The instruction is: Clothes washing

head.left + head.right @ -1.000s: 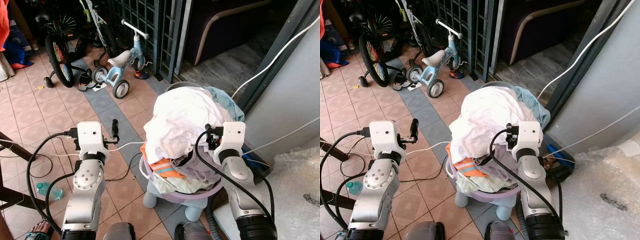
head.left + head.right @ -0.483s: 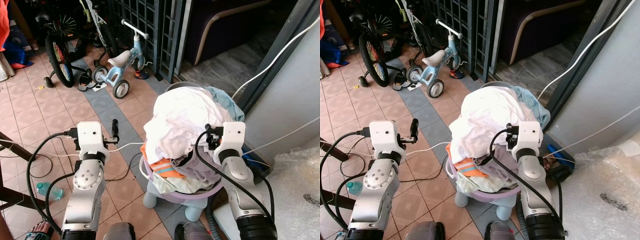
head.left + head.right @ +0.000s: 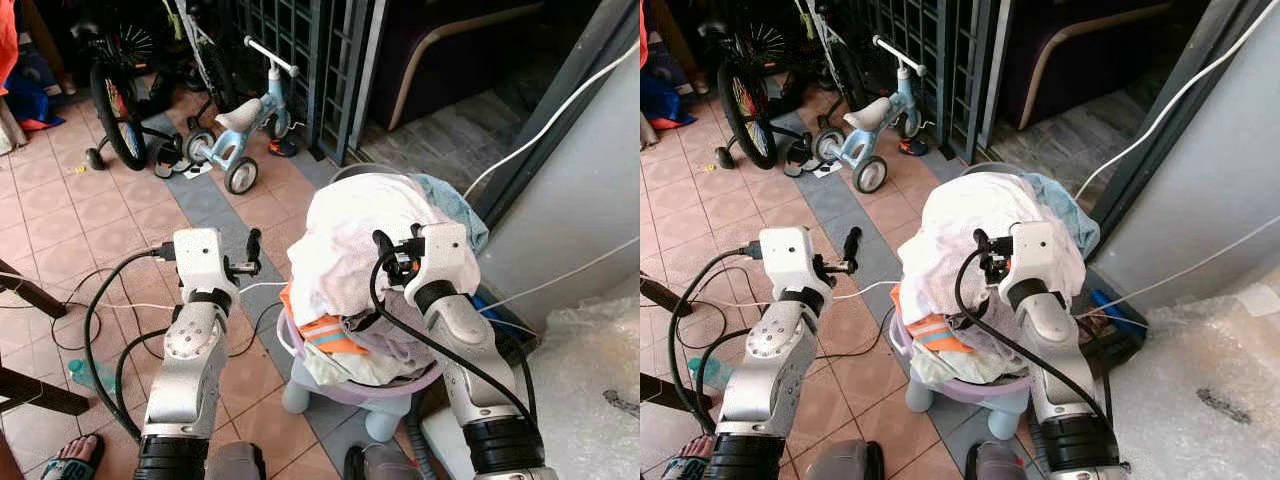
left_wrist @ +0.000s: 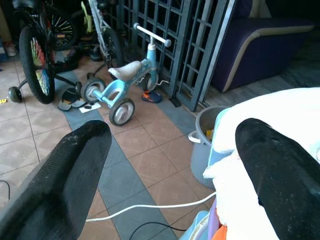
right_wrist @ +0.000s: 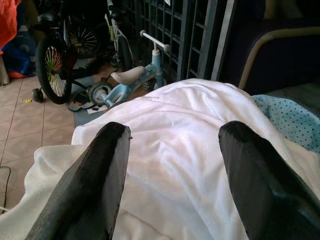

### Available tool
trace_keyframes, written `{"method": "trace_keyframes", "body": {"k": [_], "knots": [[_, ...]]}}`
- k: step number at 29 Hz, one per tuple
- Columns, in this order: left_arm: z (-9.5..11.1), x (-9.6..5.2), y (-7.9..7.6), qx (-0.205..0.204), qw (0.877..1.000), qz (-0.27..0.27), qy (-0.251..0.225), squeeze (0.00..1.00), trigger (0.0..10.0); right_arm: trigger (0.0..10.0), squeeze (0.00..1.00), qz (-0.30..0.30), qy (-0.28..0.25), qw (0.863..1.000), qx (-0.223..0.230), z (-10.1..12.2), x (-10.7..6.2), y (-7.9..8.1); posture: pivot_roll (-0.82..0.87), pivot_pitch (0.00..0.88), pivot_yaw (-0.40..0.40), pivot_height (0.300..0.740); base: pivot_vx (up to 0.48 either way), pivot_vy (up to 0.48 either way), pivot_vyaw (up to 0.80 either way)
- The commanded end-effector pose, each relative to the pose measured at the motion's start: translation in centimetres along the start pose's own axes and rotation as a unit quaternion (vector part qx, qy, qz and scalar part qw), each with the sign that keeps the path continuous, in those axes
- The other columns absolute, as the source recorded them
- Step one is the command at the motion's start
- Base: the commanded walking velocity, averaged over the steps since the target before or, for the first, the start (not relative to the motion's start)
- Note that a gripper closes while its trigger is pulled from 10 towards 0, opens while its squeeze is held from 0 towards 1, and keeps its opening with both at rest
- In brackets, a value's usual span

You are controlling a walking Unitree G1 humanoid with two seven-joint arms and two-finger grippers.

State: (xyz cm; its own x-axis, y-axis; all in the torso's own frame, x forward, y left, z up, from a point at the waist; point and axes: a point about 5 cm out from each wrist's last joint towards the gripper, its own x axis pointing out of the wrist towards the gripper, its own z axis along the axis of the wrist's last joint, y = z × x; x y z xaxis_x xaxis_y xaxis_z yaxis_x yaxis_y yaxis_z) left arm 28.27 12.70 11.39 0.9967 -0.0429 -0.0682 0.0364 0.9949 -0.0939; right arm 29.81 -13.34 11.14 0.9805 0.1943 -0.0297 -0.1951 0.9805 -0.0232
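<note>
A heap of laundry fills a lilac basket point(image 3: 404, 384) standing on a small pale stool. A big white cloth point(image 3: 345, 235) lies on top. Lower down, an orange garment point(image 3: 323, 330) hangs over the rim, and a blue dotted cloth point(image 3: 456, 206) shows at the back. My right gripper point(image 3: 384, 247) is over the top of the heap, open, its fingers point(image 5: 107, 165) straddling the white cloth point(image 5: 175, 150) just above it. My left gripper point(image 3: 253, 243) is open in the air, left of the heap, with nothing between its fingers point(image 4: 75, 165).
A blue tricycle point(image 3: 240, 120) and a bicycle point(image 3: 118, 100) stand by the dark metal gate point(image 3: 320, 50) ahead. A grey bucket point(image 4: 201, 150) sits behind the basket. Cables point(image 3: 262, 288) and a bottle point(image 3: 84, 372) lie on the tiled floor. A wall and bubble wrap point(image 3: 600, 350) close the right.
Both arms have swung inward. The right gripper moved left onto the top of the white cloth, and the left gripper came closer to the heap's left side.
</note>
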Motion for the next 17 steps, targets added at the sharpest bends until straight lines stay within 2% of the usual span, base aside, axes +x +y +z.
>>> {"method": "trace_keyframes", "body": {"k": [1, 4, 7, 8, 10, 12, 15, 16, 17], "knots": [[0.1, -0.1, -0.4, 0.007, 1.000, -0.004, 0.006, 0.00, 10.0, 10.0, 0.00, -0.014, -0.011, 1.000, 0.007, 0.3, 0.4, 0.2, 0.06, 0.132, -0.015, 0.740, 0.000, 0.000, 0.00], [-0.2, -0.6, -1.1, 0.014, 1.000, -0.019, 0.011, 0.00, 10.0, 10.0, 0.00, -0.022, -0.011, 1.000, 0.000, 0.5, 0.4, 0.3, 0.05, 0.146, -0.026, 0.740, 0.000, 0.000, 0.00], [-0.7, -0.9, -1.3, 0.011, 1.000, -0.021, 0.018, 0.00, 10.0, 10.0, 0.00, -0.020, 0.018, 1.000, 0.010, -0.3, 0.2, 0.1, 0.05, 0.145, -0.035, 0.740, 0.000, 0.000, 0.00], [-1.0, -1.0, -1.3, 0.007, 1.000, -0.018, 0.024, 0.00, 10.0, 10.0, 1.00, -0.039, 0.037, 0.998, 0.012, -1.1, 0.0, -0.5, 0.05, 0.139, -0.040, 0.740, 0.000, 0.000, 0.00], [-1.3, -1.1, -1.4, 0.003, 0.999, -0.014, 0.031, 0.00, 10.0, 10.0, 1.00, -0.067, 0.059, 0.996, 0.012, -2.1, -0.3, -1.3, 0.05, 0.139, -0.042, 0.740, 0.000, 0.000, 0.00], [-1.3, -1.1, -1.4, 0.003, 0.999, -0.014, 0.031, 0.00, 10.0, 10.0, 1.00, -0.067, 0.059, 0.996, 0.012, -2.1, -0.2, -1.3, 0.05, 0.139, -0.042, 0.740, 0.000, 0.000, 0.00], [-1.5, -0.8, -0.3, 0.007, 0.999, 0.006, 0.037, 0.00, 10.0, 10.0, 1.00, -0.127, 0.102, 0.986, -0.039, -3.6, -0.5, -3.2, 0.06, 0.139, -0.045, 0.740, 0.000, 0.000, 0.00], [-1.6, -0.8, -0.2, 0.009, 0.999, 0.007, 0.038, 0.00, 10.0, 10.0, 0.00, -0.132, 0.110, 0.984, -0.051, -3.8, -0.5, -3.5, 0.06, 0.136, -0.044, 0.740, 0.000, 0.000, 0.00], [-1.6, -0.8, -0.2, 0.009, 0.999, 0.007, 0.038, 0.00, 10.0, 10.0, 0.00, -0.132, 0.110, 0.984, -0.051, -3.8, -0.5, -3.5, 0.06, 0.136, -0.044, 0.740, 0.000, 0.000, 0.00]]}}
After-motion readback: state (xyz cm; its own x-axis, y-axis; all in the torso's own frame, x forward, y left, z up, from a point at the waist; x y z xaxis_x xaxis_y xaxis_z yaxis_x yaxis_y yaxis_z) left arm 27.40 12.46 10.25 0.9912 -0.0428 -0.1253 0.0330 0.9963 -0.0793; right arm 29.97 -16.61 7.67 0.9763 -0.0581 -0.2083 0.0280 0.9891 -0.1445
